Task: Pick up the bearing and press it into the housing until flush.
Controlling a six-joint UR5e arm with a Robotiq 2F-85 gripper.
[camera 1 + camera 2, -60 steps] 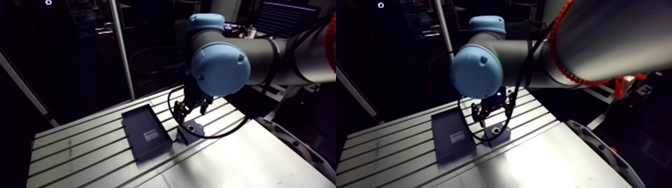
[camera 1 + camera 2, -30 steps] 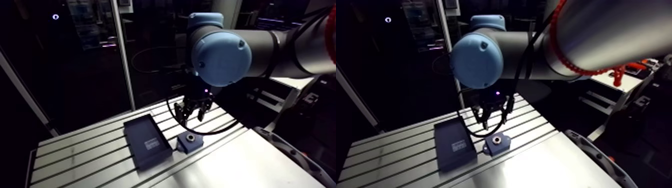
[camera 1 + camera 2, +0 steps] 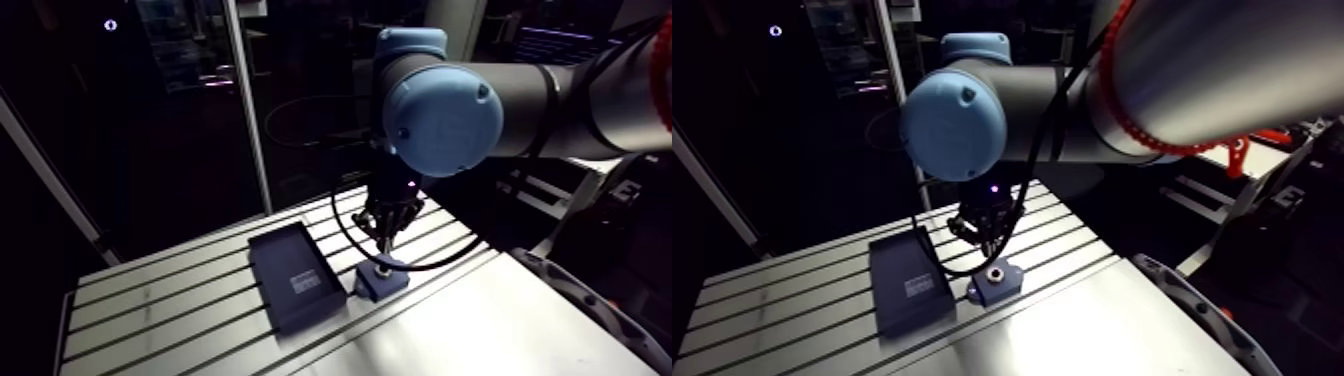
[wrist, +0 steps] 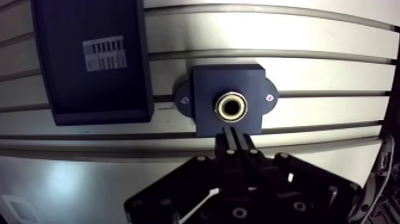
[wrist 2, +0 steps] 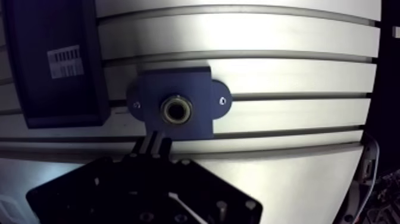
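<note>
Over on the left of the slotted aluminium table lies a flat dark rectangular tray with a white label, and it plays no part right now. Just right of it, close beside but not touching, sits the dark blue block-shaped housing with two rounded ears. And look at its bore: the brass-coloured ring bearing is already in there, sitting in the middle of the block. So the pick-up looks done, and the bearing is in the housing rather than in the robot's grasp.

Now the two-finger gripper. Its fingers are drawn tight together with nothing between them, tips hanging just short of the housing's near edge in the wrist view, and above the block in the arm view.

What's left? Likely the press itself, then a final check. From here the ring still stands proud of the top face, so it is not yet flush.
</note>
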